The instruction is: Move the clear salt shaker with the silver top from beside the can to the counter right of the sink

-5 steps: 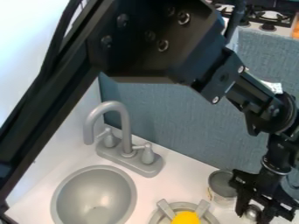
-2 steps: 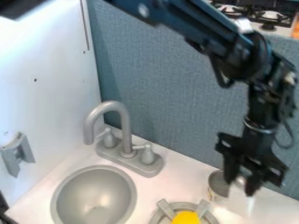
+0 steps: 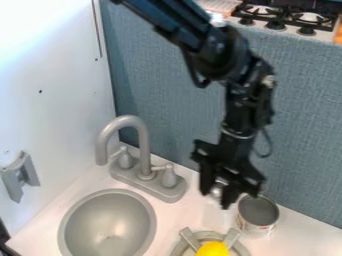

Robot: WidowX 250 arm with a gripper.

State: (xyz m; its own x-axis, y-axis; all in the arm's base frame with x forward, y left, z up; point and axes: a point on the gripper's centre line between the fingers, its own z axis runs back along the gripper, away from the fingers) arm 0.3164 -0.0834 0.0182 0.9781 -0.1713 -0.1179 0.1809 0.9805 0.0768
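Hanging above the surface [image 3: 194, 210]: the black hand [image 3: 216, 198], up and to the left of the open can [image 3: 258, 231] in the view, its fingers pointing down.
Grip: fingers partly apart, closed around a small silvery thing [image 3: 217, 190]; a pale, see-through part seems to continue below it (too blurred to make out its shape).
Silvery thing: between the fingertips, left of the can and slightly higher in the view, apart from it.
Can: upright on the surface, grey inside, with a light printed wall; the hand's right side comes right up to its rim in the view, and I cannot tell whether they touch.
Arm: entering [image 3: 220, 45] at the top edge, left of the can, then bending down toward it.
Grey ring [image 3: 179, 248]: just below and left of the can, with two raised prongs and a yellow thing [image 3: 212, 248] in its middle.
Faucet [image 3: 144, 145]: grey, two-handled, well to the left of the can.
Sink [image 3: 107, 220]: a round grey basin, farther left of the can than the faucet's base.
Blue-grey panel [image 3: 300, 125]: standing behind the can.
Stove [image 3: 287, 19]: black grates and knobs, beyond the panel, far above the can in the view.
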